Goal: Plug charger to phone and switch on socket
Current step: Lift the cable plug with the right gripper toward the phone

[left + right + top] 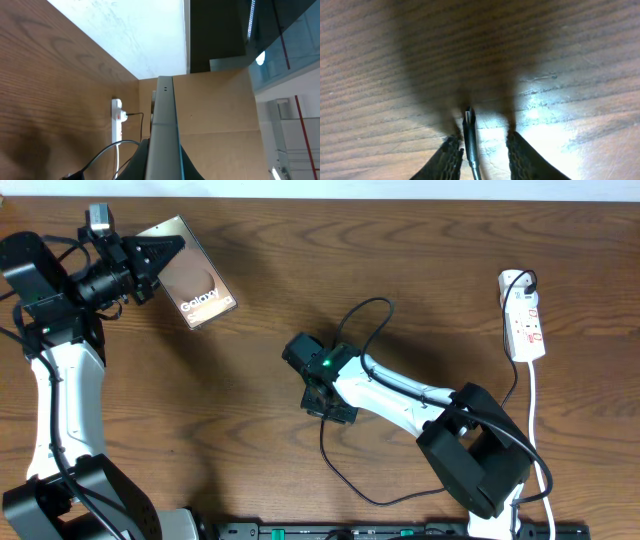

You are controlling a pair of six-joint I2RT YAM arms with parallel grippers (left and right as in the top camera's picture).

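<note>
Right gripper (482, 140), jaws narrow astride charger tip (469, 119), unclamped; left gripper (152, 258) clasps phone (203, 290). Risk: the off-centre tip may twist or slip at closure, spoiling insertion.

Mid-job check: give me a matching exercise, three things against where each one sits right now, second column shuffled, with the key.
Things:
1. phone
2. charger plug tip
3. socket

Places:
A. lying flat near the right edge of the table
B. clamped in the left gripper, far left
C. on the table between the parted jaws of the right gripper

Pairs: 1-B, 2-C, 3-A
</note>
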